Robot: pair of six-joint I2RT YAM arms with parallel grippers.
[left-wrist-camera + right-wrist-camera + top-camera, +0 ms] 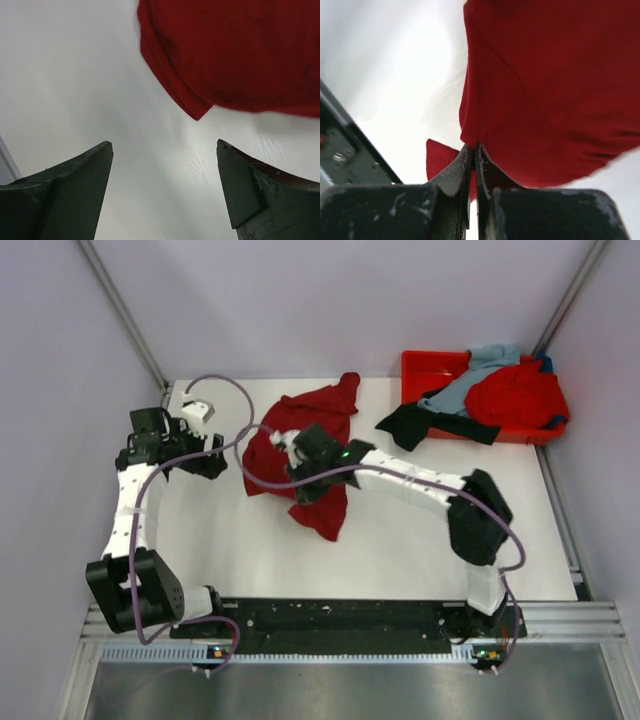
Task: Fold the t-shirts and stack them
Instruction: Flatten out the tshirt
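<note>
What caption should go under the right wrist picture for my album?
The right claw pinches shut on the dark crimson t-shirt over the white table.

crimson t-shirt: crumpled, centre | bright red t-shirt, grey-blue t-shirt, black t-shirt: heaped far right

crimson shirt: crumpled, mid-table.
right gripper: above the table, gripping crimson shirt.
left gripper: just left of it.
tray: far right corner; red shirt and grey-blue shirt inside, black shirt spilling over its edge.
</note>
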